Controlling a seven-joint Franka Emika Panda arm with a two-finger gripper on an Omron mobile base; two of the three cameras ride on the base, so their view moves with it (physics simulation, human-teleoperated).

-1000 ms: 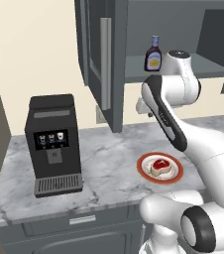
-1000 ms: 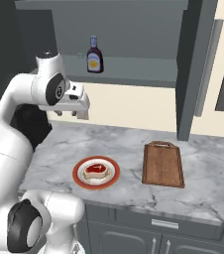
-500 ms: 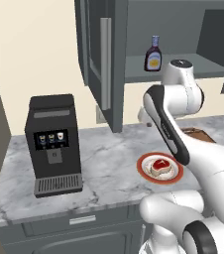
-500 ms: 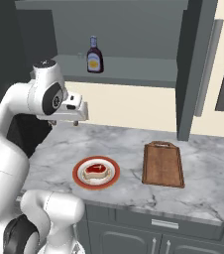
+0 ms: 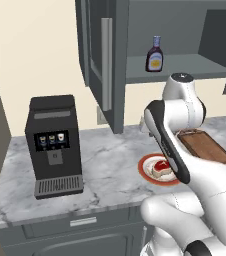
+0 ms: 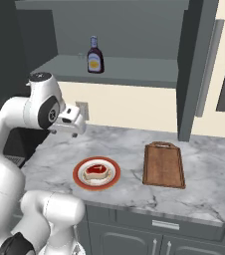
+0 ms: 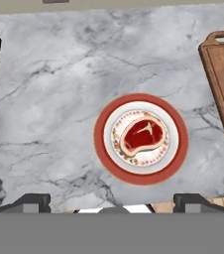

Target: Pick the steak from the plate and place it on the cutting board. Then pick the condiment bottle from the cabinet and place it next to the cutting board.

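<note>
Gripper: the gripper (image 7: pixel 112 201) hangs high above the counter (image 7: pixel 44 89) with its jaws spread wide and nothing between them; the two dark tips stand far apart at the near edge of the hand view.
Steak: the steak (image 7: pixel 142 135) lies in the middle of the plate (image 7: pixel 104 149), not yet lifted; in the right base view it (image 6: pixel 95 172) sits to the left of the cutting board (image 6: pixel 163 165), apart from it.
Bottle: the condiment bottle (image 6: pixel 95 56) stands upright on the shelf of the open cabinet (image 5: pixel 175 70).
Risk, aim: the steak lies right of the midline between the tips, so a straight descent may set one finger on the plate's rim instead of beside the meat.
Risk, grip: the meat is small and flat; jaws that close too high may pinch only the fat rim and let it slip.
Risk, plate: a low finger may push or tip the plate on the smooth marble.
Risk, carry: a loose hold may drop the steak short of the board, on bare counter.
</note>
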